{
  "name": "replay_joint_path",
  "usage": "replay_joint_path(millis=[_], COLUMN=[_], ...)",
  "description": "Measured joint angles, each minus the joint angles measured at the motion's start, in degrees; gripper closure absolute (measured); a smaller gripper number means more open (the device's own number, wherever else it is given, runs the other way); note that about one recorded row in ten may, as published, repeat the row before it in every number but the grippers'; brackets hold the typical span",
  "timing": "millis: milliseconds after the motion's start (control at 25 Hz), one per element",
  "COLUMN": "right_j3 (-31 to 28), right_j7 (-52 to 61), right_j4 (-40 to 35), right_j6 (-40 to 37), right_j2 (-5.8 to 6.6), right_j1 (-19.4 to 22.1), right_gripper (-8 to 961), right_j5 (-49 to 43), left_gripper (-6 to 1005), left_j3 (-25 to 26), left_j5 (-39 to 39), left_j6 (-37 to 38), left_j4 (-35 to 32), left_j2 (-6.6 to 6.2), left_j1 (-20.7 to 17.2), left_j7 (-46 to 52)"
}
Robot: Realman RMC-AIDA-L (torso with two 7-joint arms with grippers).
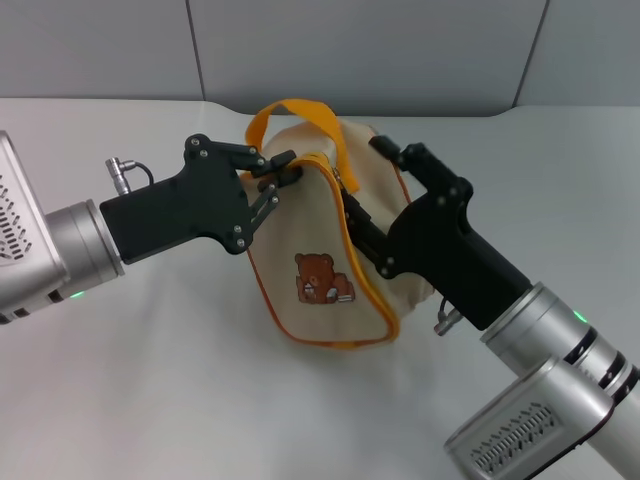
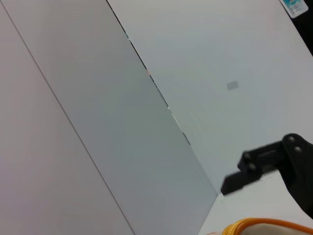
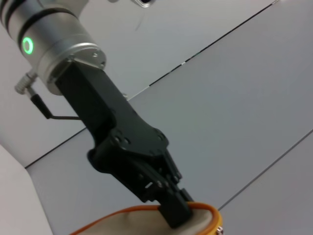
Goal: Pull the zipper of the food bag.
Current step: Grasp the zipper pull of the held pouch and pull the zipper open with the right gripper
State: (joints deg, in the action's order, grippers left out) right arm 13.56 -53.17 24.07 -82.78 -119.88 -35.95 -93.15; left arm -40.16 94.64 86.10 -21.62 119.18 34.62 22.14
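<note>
The beige food bag (image 1: 320, 235) with a brown bear print stands on the table, its orange strap loop (image 1: 295, 108) on top. The yellow-orange zipper (image 1: 372, 292) runs round its edge, with a small silver pull tab (image 1: 346, 181) near the top. My left gripper (image 1: 280, 176) is shut on the bag's upper left corner; the right wrist view shows its fingers (image 3: 173, 208) pinching the orange edge (image 3: 208, 211). My right gripper (image 1: 366, 180) reaches in from the right, its fingers spread on either side of the bag's top beside the pull tab.
The bag stands on a pale grey table (image 1: 150, 380) with a grey panelled wall (image 1: 350, 50) behind. In the left wrist view, one right gripper finger (image 2: 254, 169) shows above the bag's orange edge (image 2: 264, 225).
</note>
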Motion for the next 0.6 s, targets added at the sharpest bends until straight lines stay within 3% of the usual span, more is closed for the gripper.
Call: replay_joint_path(millis=[120,560,600], right_j3=[-0.18,-0.62,-0.77], right_j7=[0.08,0.18,0.19], right_j4=[0.45,0.68,0.69], right_j6=[0.04,0.17,0.16], right_j2=[0.00,0.00,0.00], right_j1=[-0.15,-0.39,-0.39], right_gripper=[321,567,640], right_j5=[-0.32,-0.37,-0.38], left_gripper=[930,929,929], left_j3=[0.05,0.07,0.07], left_j5=[-0.01,-0.03,-0.03], left_j6=[-0.05,-0.32,-0.33], left_j4=[0.00,0.09,0.09], left_j2=[0.00,0.01,0.00], left_j1=[0.32,0.63,0.63], left_j7=[0.06,0.10,0.09])
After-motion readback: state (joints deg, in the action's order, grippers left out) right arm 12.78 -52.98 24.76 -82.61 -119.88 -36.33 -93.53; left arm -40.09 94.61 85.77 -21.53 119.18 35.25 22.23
